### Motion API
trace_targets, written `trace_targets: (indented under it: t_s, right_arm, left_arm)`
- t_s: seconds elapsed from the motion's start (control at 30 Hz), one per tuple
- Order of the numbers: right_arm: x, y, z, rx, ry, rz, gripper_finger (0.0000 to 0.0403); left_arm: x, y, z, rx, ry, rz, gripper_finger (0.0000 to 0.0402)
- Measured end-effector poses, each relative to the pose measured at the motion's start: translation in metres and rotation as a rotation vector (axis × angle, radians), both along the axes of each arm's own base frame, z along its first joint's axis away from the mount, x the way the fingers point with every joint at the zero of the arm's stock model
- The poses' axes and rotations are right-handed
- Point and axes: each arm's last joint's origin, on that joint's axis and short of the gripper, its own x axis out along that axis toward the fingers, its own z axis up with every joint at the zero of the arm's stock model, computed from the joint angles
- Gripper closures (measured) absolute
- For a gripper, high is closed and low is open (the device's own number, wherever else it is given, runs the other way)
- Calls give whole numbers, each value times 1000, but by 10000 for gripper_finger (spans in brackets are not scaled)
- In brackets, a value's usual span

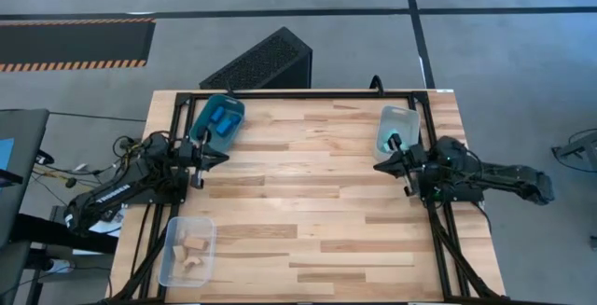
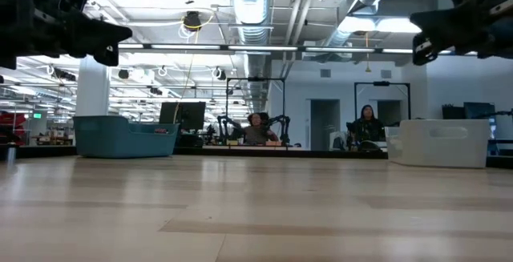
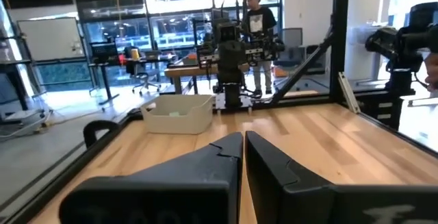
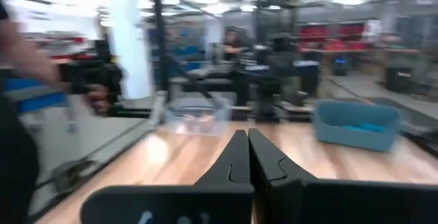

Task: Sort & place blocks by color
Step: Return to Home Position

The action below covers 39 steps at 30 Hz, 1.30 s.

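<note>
As both wait at table (image 1: 308, 202) sides, left gripper (image 3: 243, 138) & right gripper (image 4: 248, 135) w/ jaws together, empty — blue blocks (image 1: 222, 118) in teal bin (image 1: 234, 103), tan blocks (image 1: 194, 249) in clear bin (image 1: 173, 223), 3rd bin (image 1: 401, 112) content unclear.

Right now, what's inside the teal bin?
From above, dark blue blocks show inside the teal bin. Their count is unclear, and anything lying under them is covered.

Wooden table (image 1: 317, 193): teal bin (image 1: 233, 109), clear bin (image 1: 173, 270) at left-side corners; pale bin (image 1: 403, 117) near right edge.
</note>
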Motion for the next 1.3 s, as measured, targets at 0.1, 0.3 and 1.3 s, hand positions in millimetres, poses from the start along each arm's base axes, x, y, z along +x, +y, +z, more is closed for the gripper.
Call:
trace_targets:
  t_s: [0.1, 0.3, 1.3]
  right_arm:
    - [-1, 3, 1, -27, -16, 87, 401]
    - [-6, 6, 4, -73, -54, 158, 400]
    - [-10, 9, -8, -40, 55, 222, 396]
  left_arm:
    - [1, -1, 0, -9, -4, -12, 393]
    - [1, -1, 8, 1, -79, 57, 393]
    - [11, -21, -6, -11, 48, 134, 393]
